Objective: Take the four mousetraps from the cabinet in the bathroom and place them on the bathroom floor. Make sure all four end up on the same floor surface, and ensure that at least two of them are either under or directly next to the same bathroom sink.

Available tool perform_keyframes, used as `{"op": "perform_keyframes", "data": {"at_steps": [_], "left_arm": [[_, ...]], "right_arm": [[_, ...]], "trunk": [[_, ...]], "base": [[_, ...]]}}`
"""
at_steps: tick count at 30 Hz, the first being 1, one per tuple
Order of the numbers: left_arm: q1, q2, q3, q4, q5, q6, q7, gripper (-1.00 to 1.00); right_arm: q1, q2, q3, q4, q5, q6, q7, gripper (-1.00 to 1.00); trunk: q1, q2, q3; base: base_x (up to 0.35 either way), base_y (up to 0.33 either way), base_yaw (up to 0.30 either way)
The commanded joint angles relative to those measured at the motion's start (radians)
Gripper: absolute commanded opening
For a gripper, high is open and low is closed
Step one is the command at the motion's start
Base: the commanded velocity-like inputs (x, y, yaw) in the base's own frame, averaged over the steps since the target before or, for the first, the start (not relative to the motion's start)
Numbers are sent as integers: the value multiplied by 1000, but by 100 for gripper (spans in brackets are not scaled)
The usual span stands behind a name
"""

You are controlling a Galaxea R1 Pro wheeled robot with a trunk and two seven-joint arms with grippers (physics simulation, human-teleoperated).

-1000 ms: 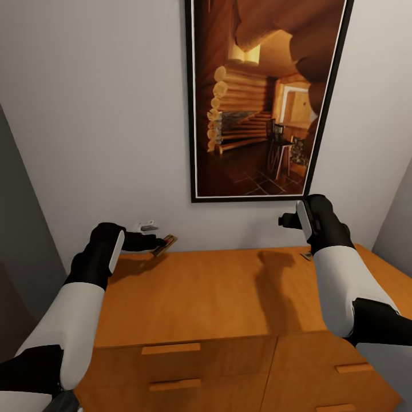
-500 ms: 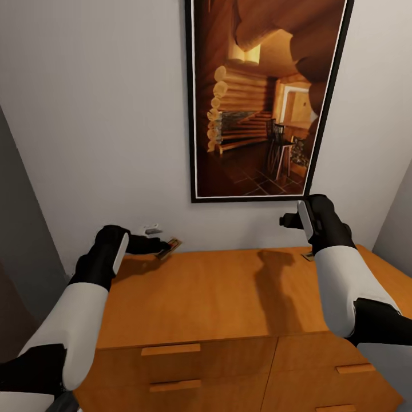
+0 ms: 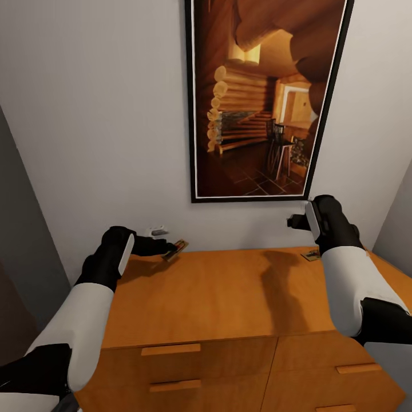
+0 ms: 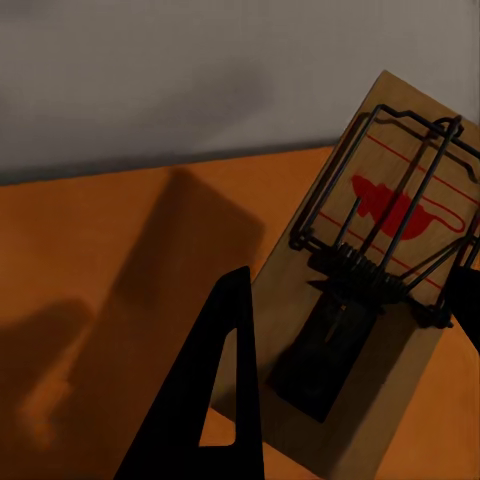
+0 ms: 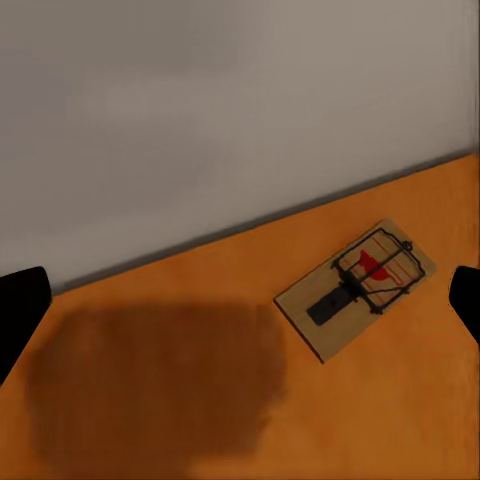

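On the wide orange-brown wooden cabinet, the left gripper pinched a small brown wooden mousetrap with grey wire just above the back left corner. At the right, the right gripper, its fingers spread, hovered over a second mousetrap lying flat. By my reading, neither had reached the floor yet.

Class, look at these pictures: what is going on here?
A two-armed robot is working at an orange-brown cabinet below a framed picture. Its left end effector is at the back left of the cabinet top, with a mousetrap between its fingers, tilted. Its right end effector hangs open above the back right, where a second mousetrap lies flat, untouched, near the wall. Nothing has reached the floor yet.
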Motion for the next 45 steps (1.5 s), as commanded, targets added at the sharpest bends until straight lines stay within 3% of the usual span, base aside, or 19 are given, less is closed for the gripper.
{"op": "perform_keyframes", "data": {"at_steps": [1,9,12,15,22,45], "left_arm": [[-1,-2,4,-1,-11,4,-10,-100],[-1,-1,4,0,-11,4,-9,-100],[-1,-1,4,1,-11,4,-9,-100],[-1,0,4,1,-11,4,-9,-100],[-1,-1,4,1,-11,4,-9,-100],[-1,-1,4,2,-14,3,0,-100]], "right_arm": [[-1,-7,-2,0,8,4,6,100],[-1,-20,-6,1,9,4,3,100],[-1,-30,-26,1,11,4,1,100],[-1,-59,-66,2,12,4,-1,100],[-1,-94,-93,4,11,4,-1,100],[-1,-96,-91,3,8,4,8,100]], "trunk": [[0,-1,-1],[0,-1,-1],[0,-1,-1],[0,-1,-1],[0,-1,-1],[0,-1,-1]], "base": [[0,0,0],[0,0,0],[0,0,0],[0,0,0],[0,0,0],[14,0,0]]}}
